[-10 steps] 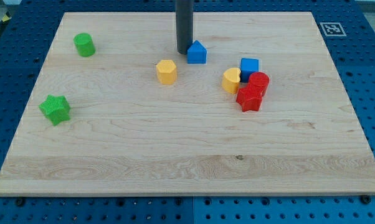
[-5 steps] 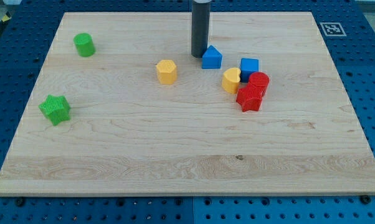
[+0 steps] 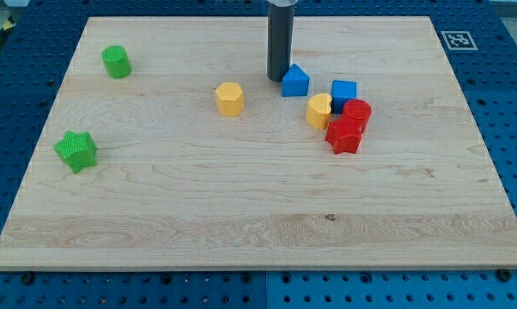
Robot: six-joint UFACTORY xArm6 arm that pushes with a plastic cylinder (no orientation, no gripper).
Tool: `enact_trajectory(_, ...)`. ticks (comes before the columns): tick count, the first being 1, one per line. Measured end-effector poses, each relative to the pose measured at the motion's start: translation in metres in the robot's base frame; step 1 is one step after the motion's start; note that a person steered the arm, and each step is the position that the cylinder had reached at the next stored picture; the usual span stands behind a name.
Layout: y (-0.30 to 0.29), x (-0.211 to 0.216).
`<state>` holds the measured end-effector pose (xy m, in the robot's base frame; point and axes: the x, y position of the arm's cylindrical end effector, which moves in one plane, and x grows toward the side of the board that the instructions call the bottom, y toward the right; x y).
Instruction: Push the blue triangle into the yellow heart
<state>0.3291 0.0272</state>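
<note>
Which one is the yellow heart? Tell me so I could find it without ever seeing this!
Start at the dark rod standing near the view's top middle, with my tip beside the blue triangle. Just to the view's lower right is a tight bunch of four blocks. The yellow heart is its leftmost one, the only yellow there, beside the blue cube and two red blocks.

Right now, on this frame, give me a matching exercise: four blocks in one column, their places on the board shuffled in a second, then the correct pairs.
Blocks:
1. blue triangle
2. green star
3. yellow hexagon
4. red star

Places:
A. alone, left of the board's centre
B. beside my tip, on its right
C. near the view's left edge
D. lowest in the cluster at the view's right

Pairs: 1-B, 2-C, 3-A, 4-D
</note>
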Motion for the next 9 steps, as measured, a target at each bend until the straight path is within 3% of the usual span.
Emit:
enact_trajectory(3, 0.003, -0.039)
enact_trajectory(9, 0.004, 0.015)
